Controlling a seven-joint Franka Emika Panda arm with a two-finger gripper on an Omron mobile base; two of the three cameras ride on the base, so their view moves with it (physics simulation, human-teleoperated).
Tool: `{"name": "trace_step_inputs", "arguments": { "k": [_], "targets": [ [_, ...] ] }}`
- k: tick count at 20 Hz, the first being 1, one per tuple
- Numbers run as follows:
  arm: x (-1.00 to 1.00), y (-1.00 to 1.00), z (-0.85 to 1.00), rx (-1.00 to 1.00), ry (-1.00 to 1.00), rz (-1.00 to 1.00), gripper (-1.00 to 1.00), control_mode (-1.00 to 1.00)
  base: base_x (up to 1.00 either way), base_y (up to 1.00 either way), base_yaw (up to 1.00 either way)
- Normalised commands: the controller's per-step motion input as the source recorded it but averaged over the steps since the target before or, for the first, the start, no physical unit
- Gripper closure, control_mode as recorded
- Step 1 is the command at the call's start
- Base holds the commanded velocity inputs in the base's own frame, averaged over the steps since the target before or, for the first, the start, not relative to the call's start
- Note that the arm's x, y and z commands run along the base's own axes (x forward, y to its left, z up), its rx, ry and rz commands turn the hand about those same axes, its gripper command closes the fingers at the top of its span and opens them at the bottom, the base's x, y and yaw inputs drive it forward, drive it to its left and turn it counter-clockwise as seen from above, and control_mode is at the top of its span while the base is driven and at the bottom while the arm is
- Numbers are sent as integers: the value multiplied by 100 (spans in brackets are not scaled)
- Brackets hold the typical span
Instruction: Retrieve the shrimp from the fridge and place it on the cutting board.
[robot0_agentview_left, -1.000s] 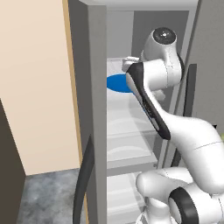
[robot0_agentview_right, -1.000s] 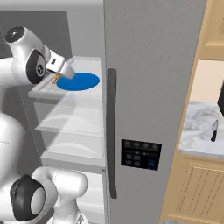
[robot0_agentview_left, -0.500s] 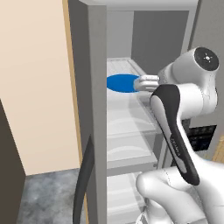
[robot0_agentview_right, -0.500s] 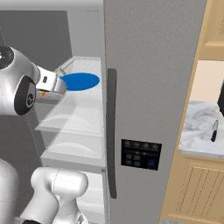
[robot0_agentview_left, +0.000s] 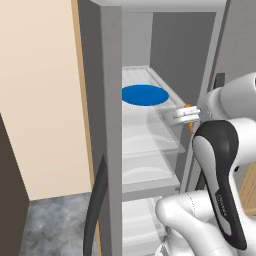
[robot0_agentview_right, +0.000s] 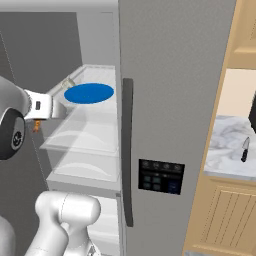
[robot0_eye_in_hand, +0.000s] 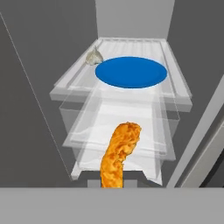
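Beside the open fridge (robot0_agentview_left: 112, 75), seen from the left base, the gripper (robot0_agentview_left: 189, 116) is hovering just outside the top shelf's front edge, clenching the orange shrimp (robot0_agentview_left: 190, 125) near the blue plate (robot0_agentview_left: 145, 95). From the right base, the gripper (robot0_agentview_right: 40, 120) is holding the shrimp (robot0_agentview_right: 36, 127) left of the plate (robot0_agentview_right: 89, 93). Through the hand camera, the shrimp (robot0_eye_in_hand: 118, 155) is held in front of the shelves, with the plate (robot0_eye_in_hand: 131, 72) beyond.

Orange curved shrimp (robot0_eye_in_hand: 119, 154) pinched in closed jaws, just outside open grey fridge (robot0_agentview_left: 110, 60) shelves
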Motion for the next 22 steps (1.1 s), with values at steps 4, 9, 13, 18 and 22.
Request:
{"name": "trace_step_inputs", "arguments": {
  "k": [4, 9, 13, 18, 22],
  "targets": [
    [-6, 0, -1, -1, 3, 0, 100, -100, 0, 0, 0],
    [-9, 0, -6, -1, 6, 0, 100, -100, 0, 0, 0],
    [-31, -3, -15, -3, 13, -4, 100, -100, 0, 0, 0],
    [-21, 0, -10, 0, 12, -6, 100, -100, 0, 0, 0],
    [-1, 0, -4, 0, 4, 0, 100, -100, 0, 0, 0]
  ]
}}
